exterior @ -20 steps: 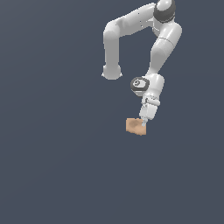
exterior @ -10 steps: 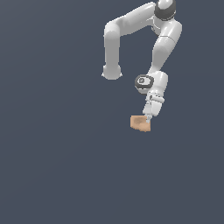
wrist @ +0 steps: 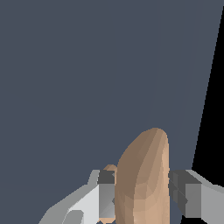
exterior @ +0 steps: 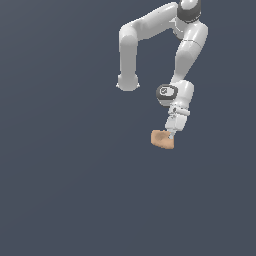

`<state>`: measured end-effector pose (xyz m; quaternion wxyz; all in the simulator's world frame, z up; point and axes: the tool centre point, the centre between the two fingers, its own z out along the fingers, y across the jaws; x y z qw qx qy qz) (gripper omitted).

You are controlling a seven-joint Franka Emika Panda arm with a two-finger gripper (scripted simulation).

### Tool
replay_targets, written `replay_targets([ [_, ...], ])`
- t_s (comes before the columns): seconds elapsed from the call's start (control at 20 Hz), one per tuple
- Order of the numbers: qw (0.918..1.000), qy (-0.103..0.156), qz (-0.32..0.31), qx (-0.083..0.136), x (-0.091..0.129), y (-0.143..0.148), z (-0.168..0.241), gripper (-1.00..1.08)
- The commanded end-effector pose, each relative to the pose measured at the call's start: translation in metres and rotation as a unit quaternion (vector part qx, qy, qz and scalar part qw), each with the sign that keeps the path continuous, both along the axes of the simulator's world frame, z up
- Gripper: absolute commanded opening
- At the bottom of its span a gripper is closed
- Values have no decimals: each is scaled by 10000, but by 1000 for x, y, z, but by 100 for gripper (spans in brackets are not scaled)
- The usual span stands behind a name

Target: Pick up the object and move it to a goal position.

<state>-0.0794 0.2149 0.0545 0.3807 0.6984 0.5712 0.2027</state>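
Observation:
The object [exterior: 162, 139] is a small tan-orange lumpy block with a brownish patch. It hangs at the tip of my gripper [exterior: 171, 134] in the exterior view, right of centre. In the wrist view the block [wrist: 144, 179] stands upright between my two fingers [wrist: 106, 192], which press on its sides. The gripper is shut on it. The white arm reaches down to it from the upper right of the exterior view.
A plain dark grey surface [exterior: 65, 175] fills the exterior view. In the wrist view the grey surface ends at a straight edge [wrist: 208, 109] with black beyond it.
The gripper and the block have moved slightly toward the exterior view's right and a little upward over the last second. The grip has not changed.

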Motion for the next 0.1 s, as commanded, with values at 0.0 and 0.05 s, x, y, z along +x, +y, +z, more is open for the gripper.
replay_targets([
  [0.0, 10000, -1, -3, -1, -1, 1, 0, -100],
  [0.05, 10000, -1, -3, -1, -1, 1, 0, -100],
])
